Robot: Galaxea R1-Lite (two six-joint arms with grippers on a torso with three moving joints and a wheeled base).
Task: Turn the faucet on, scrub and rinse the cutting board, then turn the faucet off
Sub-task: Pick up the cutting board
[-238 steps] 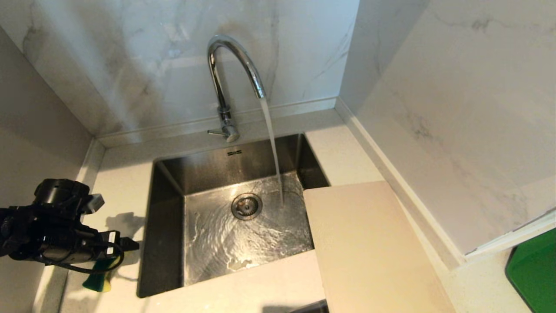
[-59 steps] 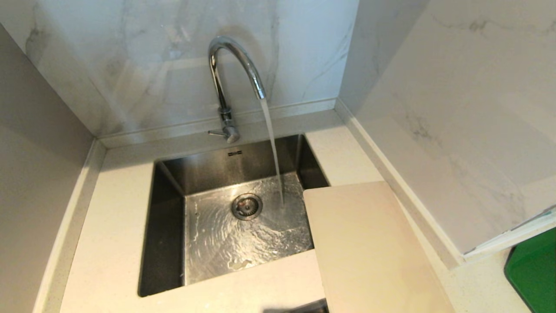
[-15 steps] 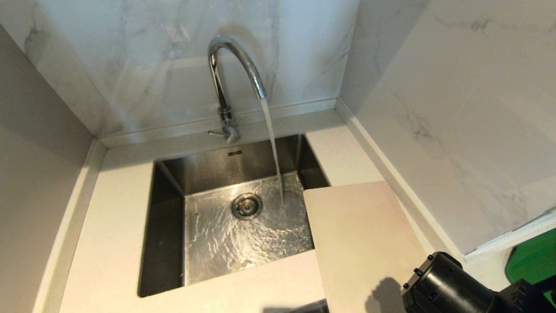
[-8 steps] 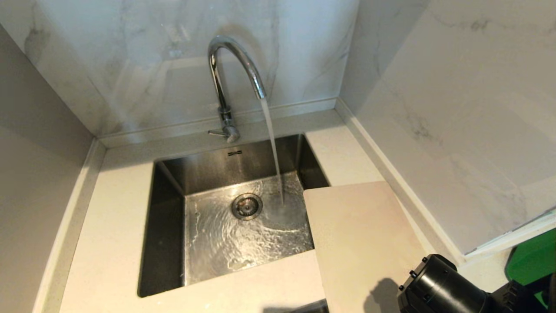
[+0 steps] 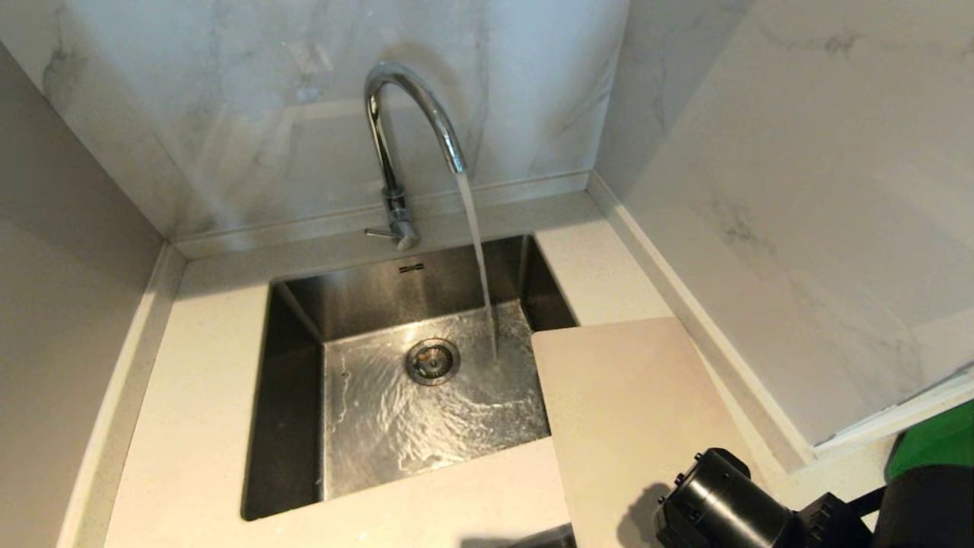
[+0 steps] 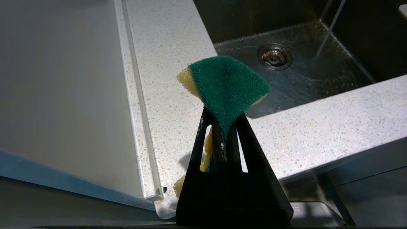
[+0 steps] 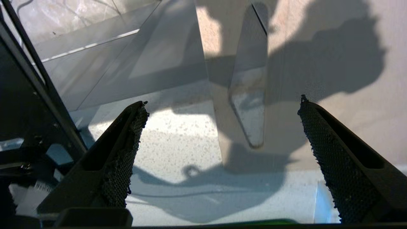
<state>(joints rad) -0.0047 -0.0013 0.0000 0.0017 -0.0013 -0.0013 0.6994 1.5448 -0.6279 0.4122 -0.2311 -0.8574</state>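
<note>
while water is pouring from the tall chrome gooseneck faucet (image 5: pixel 403 129) into the steel sink (image 5: pixel 293 320), the left gripper (image 6: pixel 222 133) is pinching the green-and-yellow sponge (image 6: pixel 225 86) and the right gripper (image 7: pixel 222 133) is spreading wide above the unscrubbed pale cream rectangular cutting board (image 5: pixel 631 411), leaving scrubbing, rinsing and shutoff.

One faucet (image 5: pixel 403 129) at the far side of the sink, one stream of water running. One sink (image 5: pixel 304 320) with one drain (image 5: pixel 432 361). One cutting board (image 5: pixel 631 411) on the right of the tabletop (image 5: pixel 190 396) — one handle slot (image 7: pixel 249 95) in it. One sponge (image 6: pixel 224 86), green and yellow. One green tray-like thing (image 5: pixel 940 441) at the far right edge. Two grippers — left gripper (image 6: pixel 225 127), right gripper (image 7: pixel 222 156) — two jaws each.
</note>
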